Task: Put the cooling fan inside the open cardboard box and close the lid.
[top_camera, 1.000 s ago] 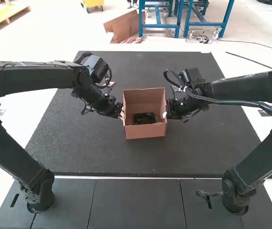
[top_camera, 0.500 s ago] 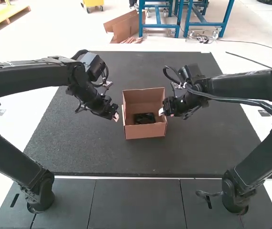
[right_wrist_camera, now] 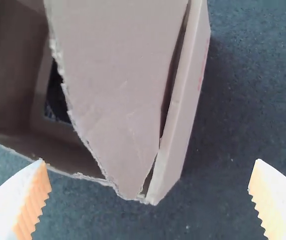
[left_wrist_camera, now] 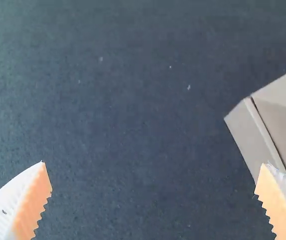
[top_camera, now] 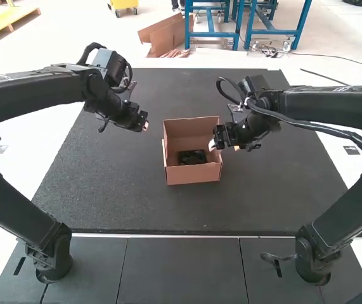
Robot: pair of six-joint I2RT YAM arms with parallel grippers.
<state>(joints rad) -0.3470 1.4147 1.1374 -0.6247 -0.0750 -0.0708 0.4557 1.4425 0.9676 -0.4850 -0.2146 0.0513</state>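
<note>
The open cardboard box (top_camera: pixel 192 171) stands mid-mat, its rear flap upright. The black cooling fan (top_camera: pixel 193 156) lies inside on the bottom. My left gripper (top_camera: pixel 141 123) is open over bare mat, a short way off the box's left side; the left wrist view has its ribbed fingers (left_wrist_camera: pixel 25 200) spread wide and a box corner (left_wrist_camera: pixel 263 125) beside one of them. Against the box's right wall hangs my right gripper (top_camera: pixel 222 140), open. In the right wrist view that gripper (right_wrist_camera: pixel 149 161) straddles a box corner and side flap (right_wrist_camera: pixel 122 85), with the fan (right_wrist_camera: pixel 57 95) dark beyond.
A black mat (top_camera: pixel 104 183) covers the table, white surface (top_camera: pixel 35 145) around it. A thin dark cable (top_camera: pixel 329 77) lies on the white surface past the mat's far right corner. Both arms span in from the sides at box height.
The left gripper has drawn back from the box's left wall, moving left and toward the far side. The right gripper has shifted slightly farther along the box's right wall.
</note>
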